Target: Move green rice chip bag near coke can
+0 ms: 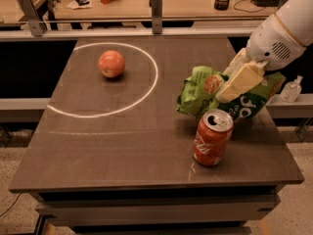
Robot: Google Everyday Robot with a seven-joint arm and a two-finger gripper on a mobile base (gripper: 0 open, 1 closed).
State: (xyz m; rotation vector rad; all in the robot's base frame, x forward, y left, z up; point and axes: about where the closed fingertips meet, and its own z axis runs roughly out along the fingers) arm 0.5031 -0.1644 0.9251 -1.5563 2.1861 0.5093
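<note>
Gripping the green rice chip bag [199,96] near the table's [122,148] 3 o'clock edge.
Pinched in the gripper [235,84], jaws drawn narrow onto the crinkled foil, pale fingers [242,80] across its upper right. Hanging just behind the coke can [212,140], at its 12 o'clock; contact impossible to tell. Well apart from the apple [111,63] at 10 o'clock.

— Inspector: Surface contents?
— Assessor: Dark table [122,151], white circle [152,84] marked on it. Apple [111,63] sits inside the circle. Coke can [212,137] stands upright, front right.
— Inspector: Anything else?
— Assessor: Green rice chip bag [199,96] just behind the can, clamped in the pincer [231,88] over the right side; contact with the table undetermined.
</note>
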